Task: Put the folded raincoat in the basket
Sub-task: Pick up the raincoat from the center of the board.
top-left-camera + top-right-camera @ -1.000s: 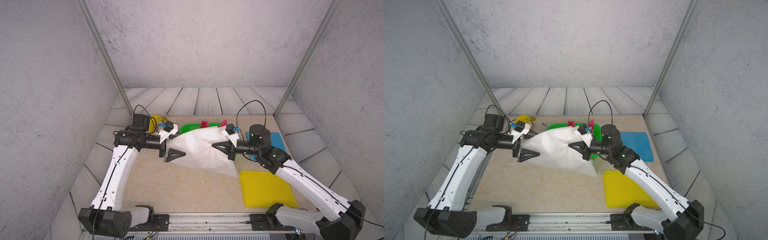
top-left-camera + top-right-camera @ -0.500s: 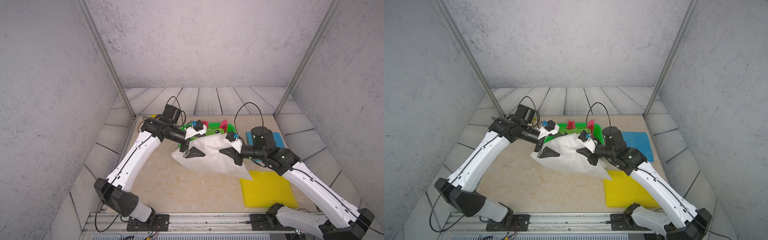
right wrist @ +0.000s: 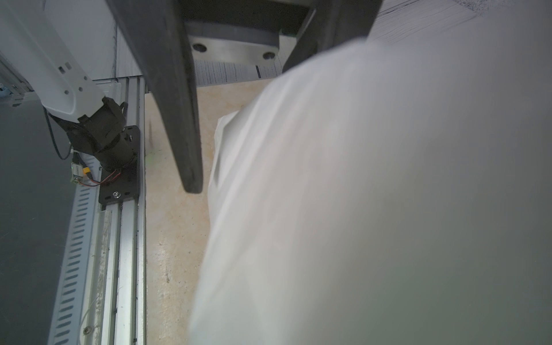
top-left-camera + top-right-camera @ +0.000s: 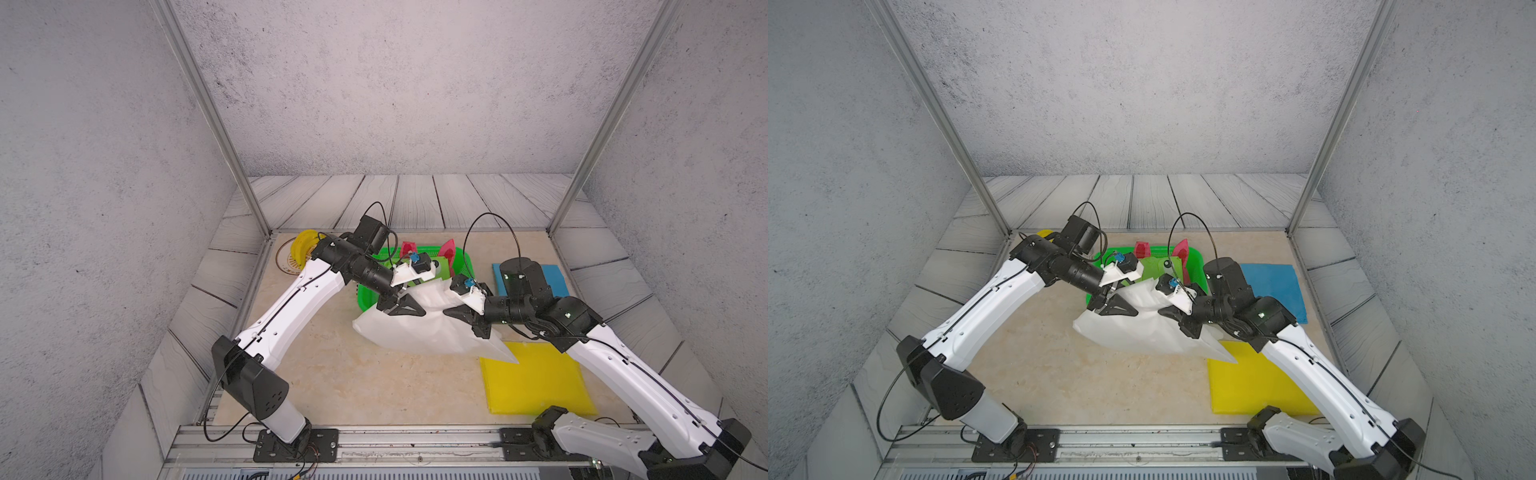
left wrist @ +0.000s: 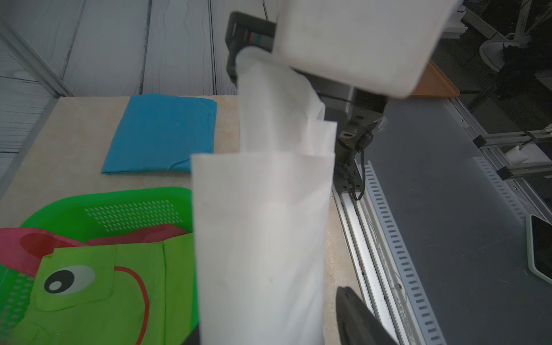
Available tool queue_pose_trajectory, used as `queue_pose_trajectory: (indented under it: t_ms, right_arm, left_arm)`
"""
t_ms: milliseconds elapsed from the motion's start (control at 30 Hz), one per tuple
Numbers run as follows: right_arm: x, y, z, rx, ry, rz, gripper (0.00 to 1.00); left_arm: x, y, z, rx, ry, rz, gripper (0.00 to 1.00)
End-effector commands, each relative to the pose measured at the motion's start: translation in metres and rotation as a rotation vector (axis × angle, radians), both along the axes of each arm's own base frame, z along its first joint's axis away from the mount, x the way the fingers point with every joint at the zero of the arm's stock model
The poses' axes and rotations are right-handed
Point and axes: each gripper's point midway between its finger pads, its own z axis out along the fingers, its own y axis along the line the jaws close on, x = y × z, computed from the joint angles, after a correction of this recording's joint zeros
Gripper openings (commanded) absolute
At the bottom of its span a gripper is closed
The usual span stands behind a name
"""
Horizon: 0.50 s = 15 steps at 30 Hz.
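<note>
The white folded raincoat (image 4: 415,336) hangs slack between my two grippers, just in front of the bright green basket (image 4: 365,297), in both top views (image 4: 1133,332). Its upper edge reaches over the basket's front rim. My left gripper (image 4: 405,307) is open around the raincoat's left end. In the left wrist view the raincoat (image 5: 263,239) runs between the fingers, with a gap to the dark finger (image 5: 358,316). My right gripper (image 4: 461,322) is shut on the raincoat's right end. The raincoat (image 3: 358,209) fills much of the right wrist view and hides that gripper's jaws.
A green frog-print garment (image 5: 104,283) and a red one (image 5: 24,245) lie in the basket (image 5: 119,197). A blue folded raincoat (image 4: 552,276) lies to the basket's right and a yellow one (image 4: 536,382) at front right. A yellow object (image 4: 303,249) sits back left.
Both arms moved lower and to the right with the white raincoat. The left arm swung in from the left side to the basket's front, and its jaws narrowed.
</note>
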Motion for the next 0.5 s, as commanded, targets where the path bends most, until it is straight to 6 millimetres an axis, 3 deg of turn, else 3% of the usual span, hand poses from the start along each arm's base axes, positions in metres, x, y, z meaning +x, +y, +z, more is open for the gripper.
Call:
queue_pose_trajectory:
  t_ms: [0, 133, 200, 267, 367, 467]
  right_arm:
    - [0.0, -0.002, 0.012, -0.003, -0.043, 0.011, 0.0]
    - [0.0, -0.005, 0.011, -0.02, -0.046, 0.003, 0.0]
    - [0.0, -0.006, 0.013, -0.017, -0.048, -0.003, 0.02]
    - [0.003, -0.012, 0.014, -0.023, -0.058, -0.055, 0.35]
    - [0.01, -0.026, 0.015, -0.016, -0.077, -0.164, 0.66]
    - [0.007, -0.033, 0.015, 0.041, -0.048, -0.207, 0.83]
  left_arm:
    - [-0.001, -0.004, -0.004, 0.026, 0.036, -0.002, 0.5]
    - [0.002, -0.011, 0.005, 0.001, 0.07, 0.005, 0.1]
    - [0.001, -0.013, 0.014, -0.024, 0.076, 0.001, 0.0]
    - [0.001, -0.014, 0.026, -0.05, 0.066, 0.011, 0.0]
    - [0.0, -0.006, 0.043, -0.064, -0.005, 0.02, 0.0]
    - [-0.007, 0.009, 0.066, -0.097, -0.043, 0.017, 0.0]
